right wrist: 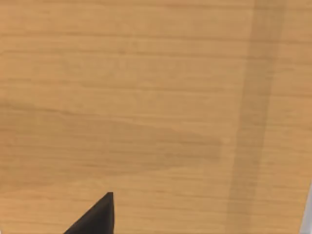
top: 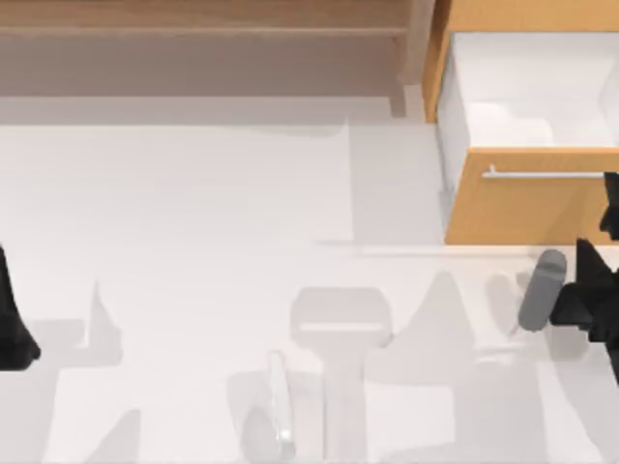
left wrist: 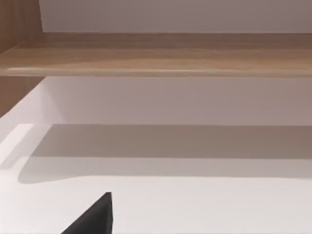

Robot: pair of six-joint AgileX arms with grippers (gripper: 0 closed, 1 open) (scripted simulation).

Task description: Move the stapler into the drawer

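The stapler (top: 280, 404) is a slim pale grey-white piece lying on the white table near its front edge, left of centre, and nothing touches it. The drawer (top: 527, 208) stands pulled out at the back right, with an orange-brown front, a thin silver bar handle (top: 546, 175) and a white inside (top: 532, 92). My right gripper (top: 609, 208) is at the table's right edge, close against the drawer front, whose orange wood (right wrist: 146, 97) lies close before the right wrist camera. My left gripper (top: 12, 324) is parked at the far left edge.
A brown wooden open shelf (top: 203, 19) runs along the back left, and its board (left wrist: 161, 58) crosses the left wrist view. A darker grey cylinder (top: 542, 290) sits on the right arm. Soft shadows lie on the white table (top: 193, 213).
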